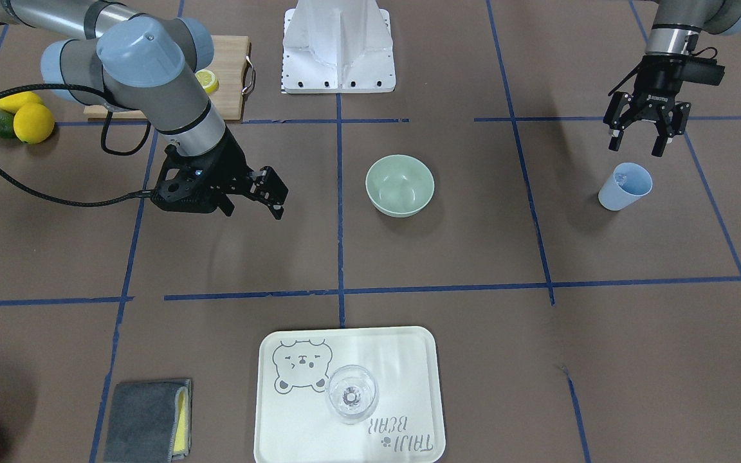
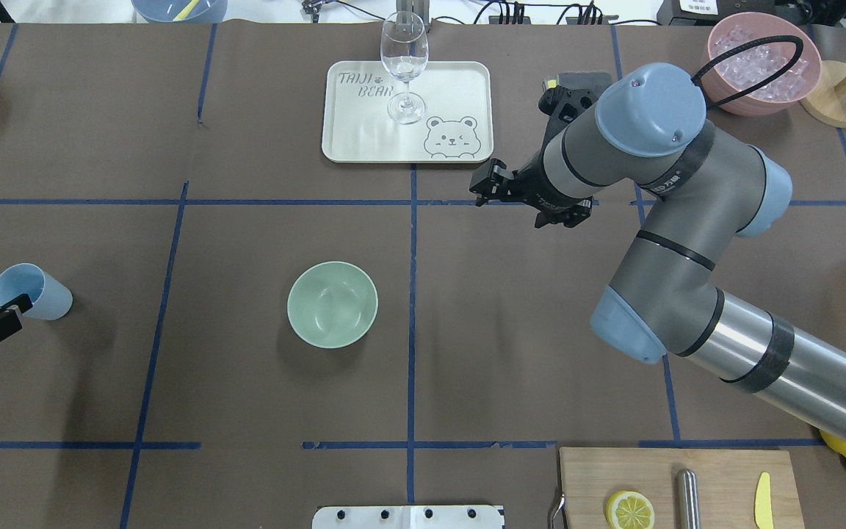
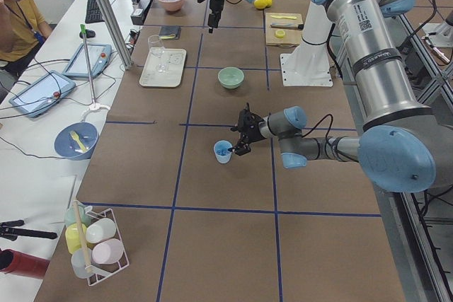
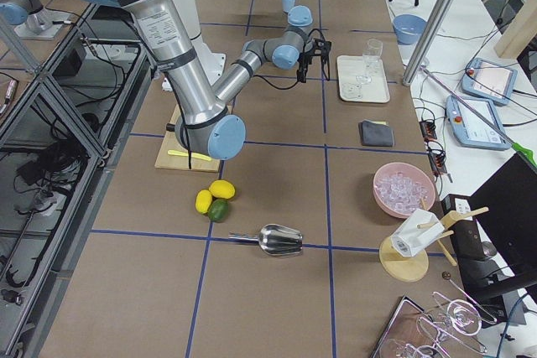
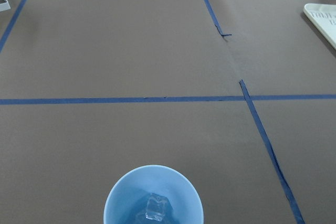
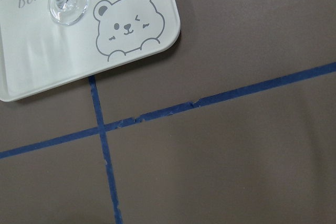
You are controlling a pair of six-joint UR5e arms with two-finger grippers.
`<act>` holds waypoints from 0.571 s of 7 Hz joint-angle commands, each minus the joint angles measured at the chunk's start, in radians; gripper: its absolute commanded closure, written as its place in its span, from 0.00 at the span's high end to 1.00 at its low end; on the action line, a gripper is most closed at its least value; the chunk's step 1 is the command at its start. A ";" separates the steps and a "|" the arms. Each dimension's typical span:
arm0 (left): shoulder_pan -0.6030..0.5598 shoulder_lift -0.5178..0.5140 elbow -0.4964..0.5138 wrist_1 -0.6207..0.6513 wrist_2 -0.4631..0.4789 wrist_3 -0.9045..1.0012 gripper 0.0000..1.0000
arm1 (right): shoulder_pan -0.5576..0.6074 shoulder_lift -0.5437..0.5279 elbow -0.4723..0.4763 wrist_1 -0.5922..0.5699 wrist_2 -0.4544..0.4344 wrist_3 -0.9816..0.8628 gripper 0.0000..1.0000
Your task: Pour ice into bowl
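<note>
The left gripper (image 1: 636, 149), jaws spread and holding nothing, hangs just above the blue cup (image 1: 626, 186), in which the ice (image 5: 156, 207) lies. The bowl (image 1: 400, 185) stands mid-table, well apart from the cup. The right gripper (image 1: 252, 207), raised near the bowl, seems likewise spread, though it is poorly seen.

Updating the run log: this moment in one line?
left gripper: open near cup | ice: in cup | bowl: empty | right gripper: open
</note>
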 commanded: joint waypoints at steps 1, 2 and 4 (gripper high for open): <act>0.162 0.003 0.097 0.003 0.329 -0.112 1.00 | -0.001 -0.002 -0.005 -0.001 0.000 -0.003 1.00; 0.210 0.000 0.099 0.003 0.403 -0.149 1.00 | 0.001 -0.002 -0.005 -0.001 0.000 -0.020 1.00; 0.254 -0.045 0.121 0.003 0.500 -0.143 1.00 | 0.001 -0.002 -0.005 -0.001 0.001 -0.022 1.00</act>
